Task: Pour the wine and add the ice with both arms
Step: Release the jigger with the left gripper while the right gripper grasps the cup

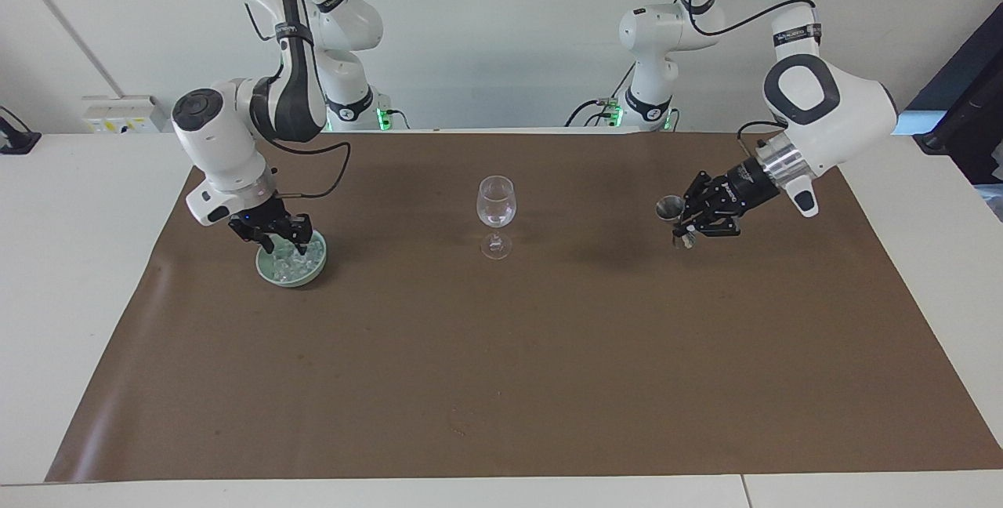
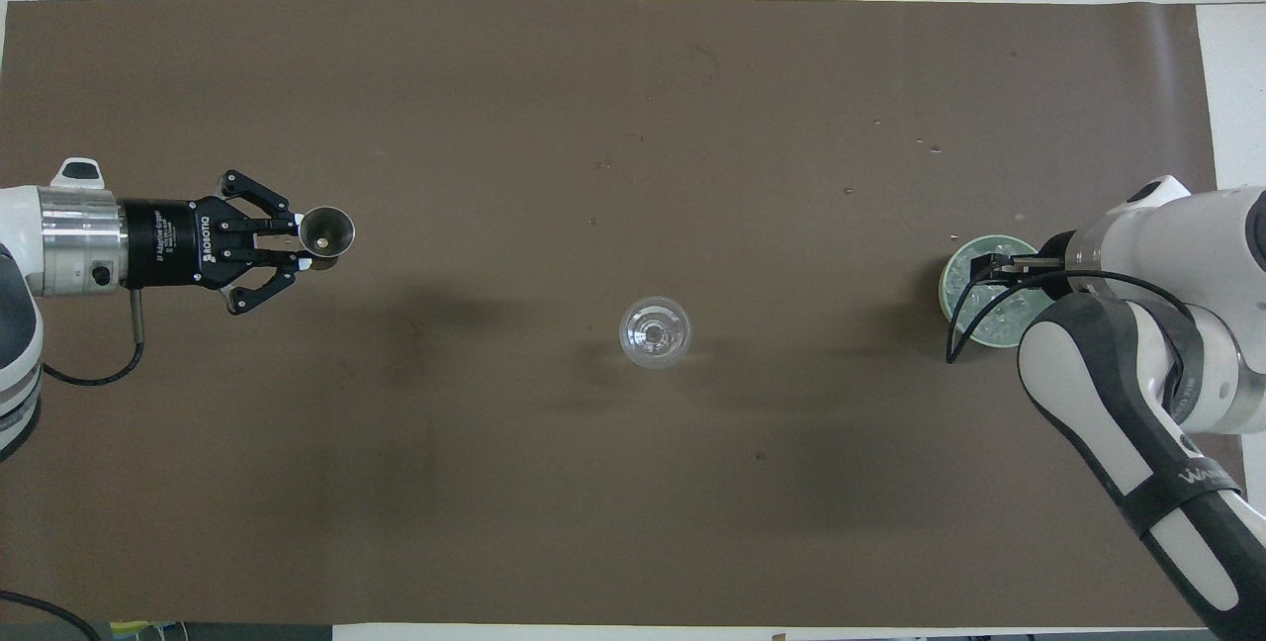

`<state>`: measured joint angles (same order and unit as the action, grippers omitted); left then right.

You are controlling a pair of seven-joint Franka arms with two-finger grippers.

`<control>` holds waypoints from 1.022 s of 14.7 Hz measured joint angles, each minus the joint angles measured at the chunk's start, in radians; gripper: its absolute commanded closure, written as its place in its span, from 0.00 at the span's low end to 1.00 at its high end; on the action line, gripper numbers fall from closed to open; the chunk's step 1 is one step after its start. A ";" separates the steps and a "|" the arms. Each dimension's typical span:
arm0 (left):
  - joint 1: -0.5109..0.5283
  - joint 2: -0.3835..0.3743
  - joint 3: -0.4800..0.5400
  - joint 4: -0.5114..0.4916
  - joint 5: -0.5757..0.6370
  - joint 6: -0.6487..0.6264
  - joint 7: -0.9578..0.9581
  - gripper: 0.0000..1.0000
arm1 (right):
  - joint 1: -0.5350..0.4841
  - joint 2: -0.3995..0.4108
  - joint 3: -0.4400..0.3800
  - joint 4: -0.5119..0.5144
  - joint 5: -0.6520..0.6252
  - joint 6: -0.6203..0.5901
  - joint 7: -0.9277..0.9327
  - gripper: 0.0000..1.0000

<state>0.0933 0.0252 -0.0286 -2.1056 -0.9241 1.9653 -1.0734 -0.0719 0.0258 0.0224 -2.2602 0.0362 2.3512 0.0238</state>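
Two white robot arms are seen at a table covered by a brown mat [image 1: 501, 382]. A clear wine glass [image 1: 496, 214] stands upright near the middle of the mat, with a little clear liquid visible in its bowl.

Toward the right arm's end of the table, a small pale green bowl [image 1: 270, 273] rests on the mat, and the ice [image 1: 291, 263] is heaped inside it as small glassy chunks. The right gripper [image 1: 278, 240] is lowered over the bowl, its fingertips open above the chunks.

Toward the left arm's end of the table, the left gripper [image 1: 689, 219] is held above the mat, well apart from the wine glass. It is clenched around the narrow waist of a small metal measuring cup [image 1: 670, 208], which is tilted, with one open mouth turned upward toward the overhead camera.
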 measured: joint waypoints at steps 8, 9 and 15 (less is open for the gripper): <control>0.213 0.205 -0.003 0.040 -0.132 -0.159 0.331 1.00 | -0.001 0.027 -0.006 -0.011 0.000 0.013 0.004 0.46; 0.227 0.238 -0.003 0.064 -0.141 -0.168 0.338 1.00 | -0.001 0.027 -0.006 -0.015 0.000 0.013 0.004 0.46; 0.289 0.387 -0.004 0.196 -0.165 -0.242 0.345 1.00 | -0.001 0.026 -0.006 -0.040 0.003 0.013 0.004 0.46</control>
<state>0.3827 0.4123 -0.0330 -1.9100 -1.0889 1.7234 -0.7281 -0.0731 0.0516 0.0163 -2.2998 0.0397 2.3646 0.0283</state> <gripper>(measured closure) 0.780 0.458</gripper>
